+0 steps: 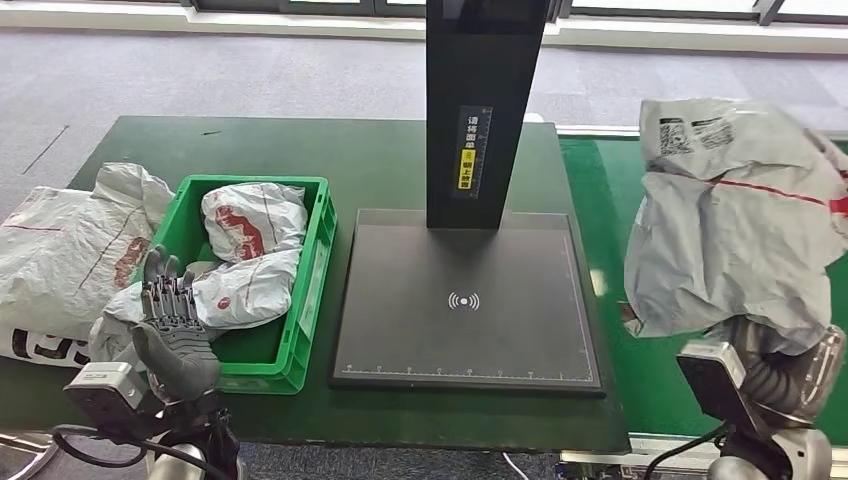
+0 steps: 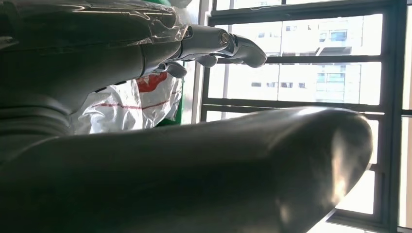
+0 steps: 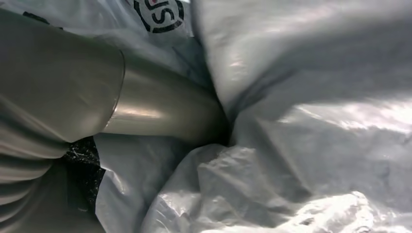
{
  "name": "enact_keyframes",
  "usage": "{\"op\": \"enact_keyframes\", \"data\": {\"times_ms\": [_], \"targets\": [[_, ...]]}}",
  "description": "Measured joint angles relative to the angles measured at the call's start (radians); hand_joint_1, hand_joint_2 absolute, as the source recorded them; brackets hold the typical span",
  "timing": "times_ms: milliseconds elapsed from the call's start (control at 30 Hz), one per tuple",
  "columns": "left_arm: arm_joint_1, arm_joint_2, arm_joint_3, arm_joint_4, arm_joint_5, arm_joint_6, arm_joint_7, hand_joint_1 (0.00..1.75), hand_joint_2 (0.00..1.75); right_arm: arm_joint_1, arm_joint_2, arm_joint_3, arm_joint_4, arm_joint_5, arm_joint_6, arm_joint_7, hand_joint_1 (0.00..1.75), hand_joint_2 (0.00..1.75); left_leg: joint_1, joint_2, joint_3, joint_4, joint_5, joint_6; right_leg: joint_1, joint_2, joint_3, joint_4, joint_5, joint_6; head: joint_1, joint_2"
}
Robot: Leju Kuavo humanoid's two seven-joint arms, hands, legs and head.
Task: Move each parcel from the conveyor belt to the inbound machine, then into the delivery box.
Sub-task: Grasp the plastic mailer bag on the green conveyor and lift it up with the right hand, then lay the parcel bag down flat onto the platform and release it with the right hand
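Observation:
A large grey parcel (image 1: 735,215) with a printed label and a red line hangs over the green conveyor belt (image 1: 610,200) on the right. My right hand (image 1: 775,350) holds it from below and is mostly hidden under it. In the right wrist view the thumb (image 3: 165,114) presses into the crumpled grey parcel (image 3: 311,121). The inbound machine's black scan plate (image 1: 465,300) lies bare in the middle. My left hand (image 1: 172,320) stands open by the near left corner of the green delivery box (image 1: 310,290), fingers (image 2: 228,46) spread and holding nothing.
Two white-and-red parcels (image 1: 255,220) (image 1: 250,285) lie in the green box. More grey parcels (image 1: 70,250) are piled on the table left of it. The machine's black post (image 1: 485,110) rises behind the plate. The dark green table (image 1: 300,150) extends behind the box.

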Motion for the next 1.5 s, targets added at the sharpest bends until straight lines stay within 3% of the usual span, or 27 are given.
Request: {"op": "enact_keyframes", "data": {"times_ms": [167,267,400,600,733,833,1000,1033,1133,1167,1500], "targets": [[-0.002,-0.009,0.000,-0.001,-0.003,-0.014,0.005,0.00,0.00,0.045,0.036,0.028,-0.171,-0.009,0.031,0.036,1.75,1.75,0.000,0.003,0.001,0.000,0.000,0.000,0.000,0.003,0.000,0.000,0.000,0.000,0.000,0.000],[-0.003,-0.013,0.000,-0.002,-0.006,-0.020,0.011,0.00,0.00,0.027,0.055,0.076,-0.169,-0.068,0.130,0.056,1.75,1.75,0.001,0.005,0.001,0.000,0.000,0.000,0.000,0.005,0.001,0.000,0.000,0.000,0.000,0.000],[-0.010,-0.019,0.000,-0.002,-0.015,-0.027,0.028,0.00,0.00,-0.044,0.121,0.171,-0.051,-0.119,0.276,0.085,1.75,1.75,0.001,0.008,0.003,0.000,0.001,-0.001,0.001,0.008,0.001,0.000,0.002,-0.001,0.000,0.000],[-0.014,-0.023,0.000,-0.002,-0.020,-0.026,0.037,0.00,0.00,-0.104,0.178,0.272,0.076,-0.125,0.288,0.094,1.75,1.75,0.001,0.006,0.003,0.000,0.002,-0.002,0.001,0.006,0.000,0.001,0.003,-0.002,0.000,0.000],[-0.020,-0.023,-0.003,0.001,-0.026,-0.032,0.053,0.00,0.00,-0.143,0.204,0.304,0.145,-0.138,0.395,0.164,1.75,1.75,0.001,0.007,0.002,0.000,0.002,-0.002,0.001,0.007,0.000,0.001,0.002,-0.002,0.000,0.000],[-0.033,-0.024,-0.014,0.010,-0.038,-0.037,0.075,0.00,0.00,-0.198,0.257,0.338,0.278,-0.147,0.471,0.200,1.75,1.75,0.002,0.007,0.002,0.000,0.002,-0.003,0.001,0.008,-0.001,0.001,0.003,-0.002,0.000,0.000],[-0.045,-0.029,-0.034,0.023,-0.052,-0.036,0.098,0.00,0.00,-0.273,0.343,0.386,0.473,-0.158,0.506,0.211,1.75,1.75,0.002,0.007,0.002,0.000,0.003,-0.004,0.002,0.007,-0.001,0.002,0.003,-0.003,0.000,0.000],[-0.046,-0.029,-0.037,0.025,-0.053,-0.035,0.099,0.00,0.00,-0.282,0.353,0.390,0.496,-0.159,0.508,0.211,1.56,1.75,0.002,0.007,0.002,0.000,0.003,-0.004,0.002,0.007,-0.001,0.002,0.003,-0.003,0.000,0.000],[-0.048,-0.030,-0.042,0.030,-0.059,-0.030,0.105,0.00,0.00,-0.307,0.373,0.399,0.543,-0.159,0.517,0.211,0.25,1.75,0.002,0.007,0.002,0.000,0.003,-0.004,0.002,0.007,-0.001,0.002,0.003,-0.003,0.000,0.000],[-0.049,-0.030,-0.043,0.032,-0.062,-0.028,0.107,0.00,0.00,-0.315,0.377,0.402,0.555,-0.158,0.518,0.211,0.00,1.75,0.002,0.007,0.002,0.000,0.003,-0.004,0.002,0.007,-0.001,0.002,0.003,-0.003,0.000,0.000],[-0.088,-0.039,-0.043,0.073,-0.074,-0.002,0.112,0.00,0.00,-0.390,0.390,0.414,0.627,-0.209,0.475,0.177,0.00,1.75,0.002,0.007,0.002,0.000,0.004,-0.004,0.002,0.007,-0.001,0.002,0.004,-0.004,0.000,0.000]]}}
